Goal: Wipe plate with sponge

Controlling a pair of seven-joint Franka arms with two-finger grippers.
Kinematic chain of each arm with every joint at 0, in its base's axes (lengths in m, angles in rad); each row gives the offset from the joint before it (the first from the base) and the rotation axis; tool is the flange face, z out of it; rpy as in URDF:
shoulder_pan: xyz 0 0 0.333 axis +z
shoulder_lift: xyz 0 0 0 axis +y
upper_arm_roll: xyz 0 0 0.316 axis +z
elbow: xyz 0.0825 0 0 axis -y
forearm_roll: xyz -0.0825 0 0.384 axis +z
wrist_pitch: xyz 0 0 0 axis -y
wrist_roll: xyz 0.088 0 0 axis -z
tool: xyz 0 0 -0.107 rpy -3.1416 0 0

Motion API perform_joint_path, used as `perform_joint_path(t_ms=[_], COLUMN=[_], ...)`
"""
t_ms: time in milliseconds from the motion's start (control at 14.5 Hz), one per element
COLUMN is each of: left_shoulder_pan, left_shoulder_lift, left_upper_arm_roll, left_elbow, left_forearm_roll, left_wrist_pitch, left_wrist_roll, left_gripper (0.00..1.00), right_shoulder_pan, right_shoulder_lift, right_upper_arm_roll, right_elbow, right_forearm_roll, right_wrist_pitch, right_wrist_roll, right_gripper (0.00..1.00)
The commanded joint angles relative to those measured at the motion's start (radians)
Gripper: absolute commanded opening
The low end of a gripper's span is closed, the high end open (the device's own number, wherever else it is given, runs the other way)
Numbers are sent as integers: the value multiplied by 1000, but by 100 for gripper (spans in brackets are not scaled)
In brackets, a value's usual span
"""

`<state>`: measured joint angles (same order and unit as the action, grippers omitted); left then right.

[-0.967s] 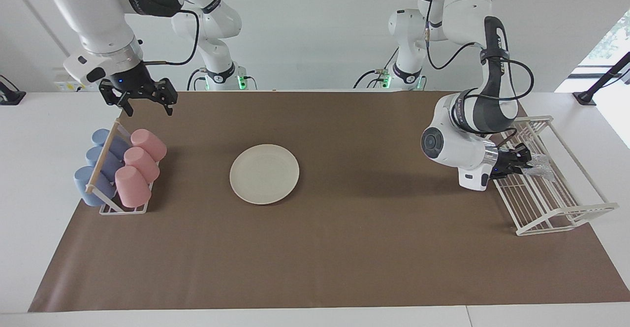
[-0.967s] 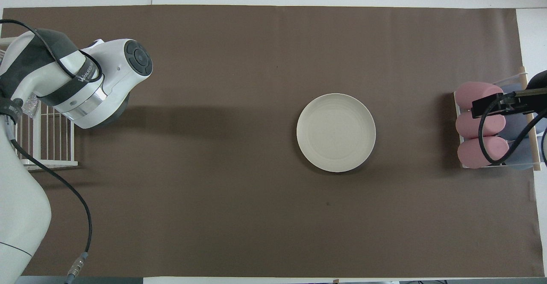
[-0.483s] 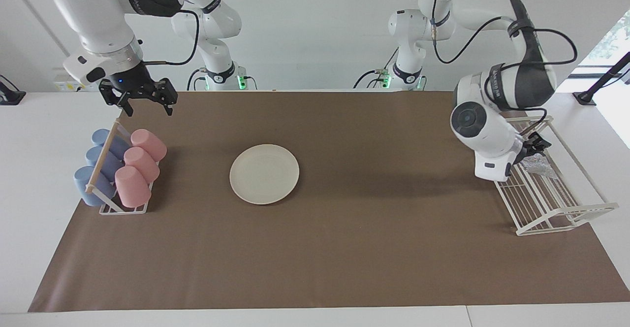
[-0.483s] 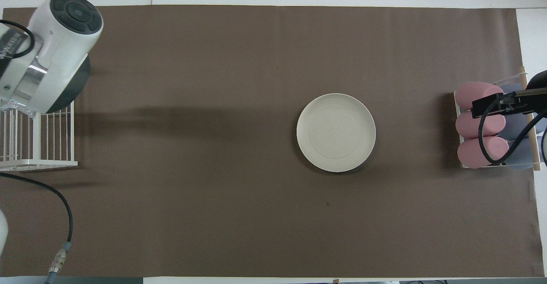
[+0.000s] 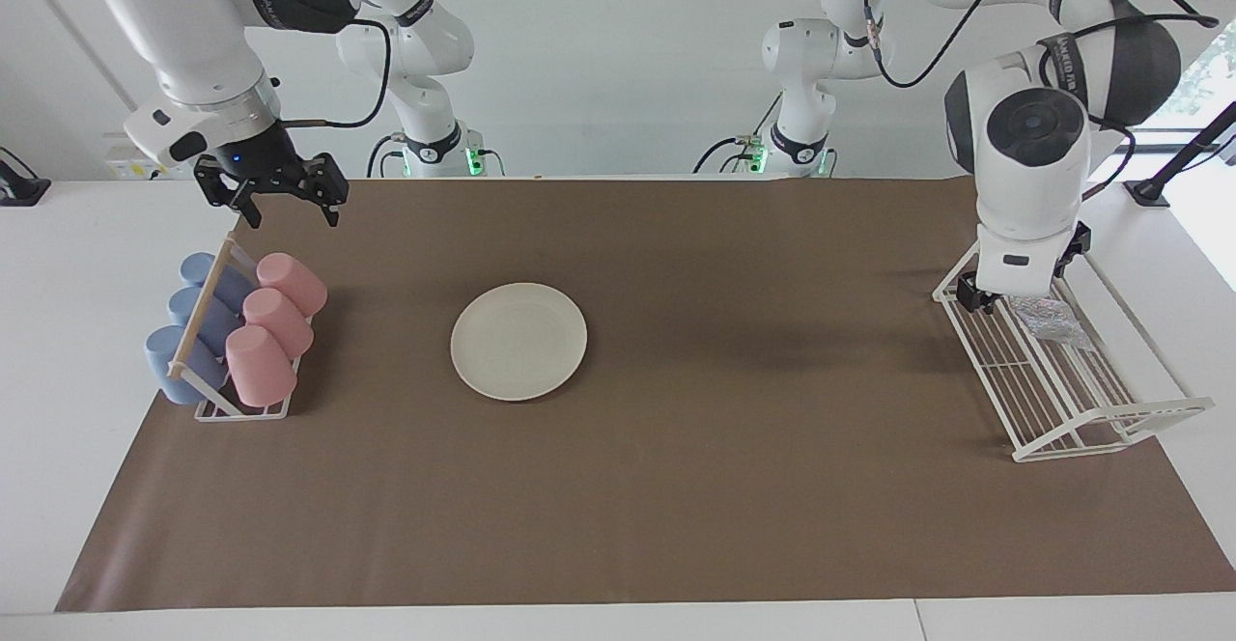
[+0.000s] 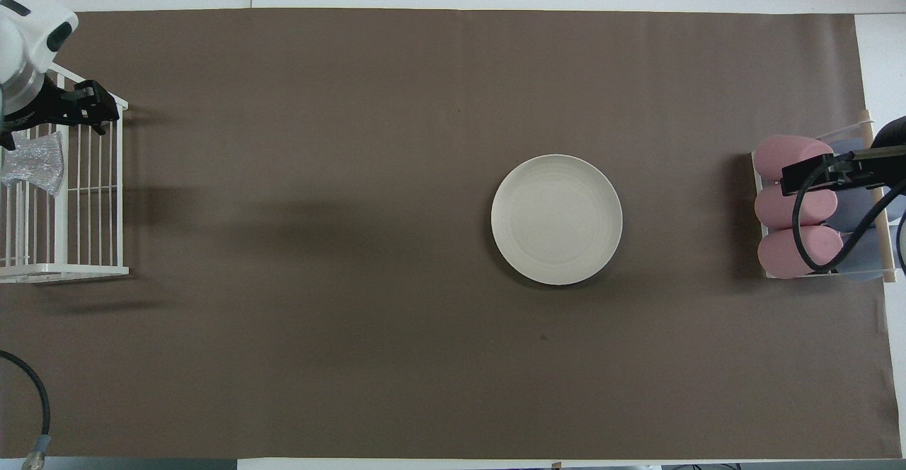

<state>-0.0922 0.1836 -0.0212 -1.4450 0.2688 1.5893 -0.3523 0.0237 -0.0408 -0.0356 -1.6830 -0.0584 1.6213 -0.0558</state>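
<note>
Raised since a second ago: the left gripper (image 5: pixel 1016 284), formerly low at the sponge with its wrist lying sideways, now hangs upright over the end of the wire rack (image 5: pixel 1110 417) nearest the robots; nothing else has shifted.

Landmark for all entries: the plate (image 5: pixel 519 341).

1. Right gripper (image 5: pixel 287 199). Nearer the robots than the plate, toward the right arm's end of the worktop (image 5: pixel 39 351), in the air above the mat's edge by the cup rack. Fingers spread, grasping nothing. Arm waits, wrist pointing down.
2. Left gripper. Well apart from the plate, at the left arm's end. Forearm vertical, wrist straight down; fingers released, the sponge not in them.
3. Sponge (image 5: pixel 1046 318). Well apart from the plate, lying on the wire rack's bars just beside the left gripper, free of the fingers.
4. Plate. Flat on the brown mat (image 5: pixel 676 487), about mid-worktop, somewhat toward the right arm's end. Bare mat on every side.
5. Cup rack (image 5: pixel 217 332). Beside the plate toward the right arm's end, holding pink cups (image 5: pixel 272 326) and blue cups (image 5: pixel 188 322) on their sides; a clear strip of mat between it and the plate.
6. Mat, farther from the robots than the plate: a wide bare band out to its edge.
</note>
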Motion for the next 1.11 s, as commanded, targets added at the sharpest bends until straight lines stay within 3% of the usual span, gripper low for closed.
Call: perform_joint_path(t_ms=[0,345,483,622,1036], left_shoulder_pan=[23,19,12,19,23], left_shoulder_lift=[-99,-211,-252,-279,-213], left_upper_arm_roll=[0,0,0,0,-5], left_elbow=[-18,-69,-151,-224,-193], left_forearm_roll=[-135,-256,-281,-306,-313], left_wrist_pitch=[-51,-169,-151,-54,-37], left_wrist_roll=[61,101,144,148,144], left_gripper=[100,100,100,100,100], right_shoulder_pan=[-10,-10,-10,-10,-10], right_shoulder_lift=[-2,-4,-4,-4,-4], right_upper_arm_roll=[6,6,6,6,6], right_elbow=[2,0,-1,-1,-1], right_forearm_roll=[5,5,5,5,5], right_wrist_pitch=[3,2,2,2,2], right_wrist_roll=[7,8,8,8,8], right_gripper=[100,100,100,100,100])
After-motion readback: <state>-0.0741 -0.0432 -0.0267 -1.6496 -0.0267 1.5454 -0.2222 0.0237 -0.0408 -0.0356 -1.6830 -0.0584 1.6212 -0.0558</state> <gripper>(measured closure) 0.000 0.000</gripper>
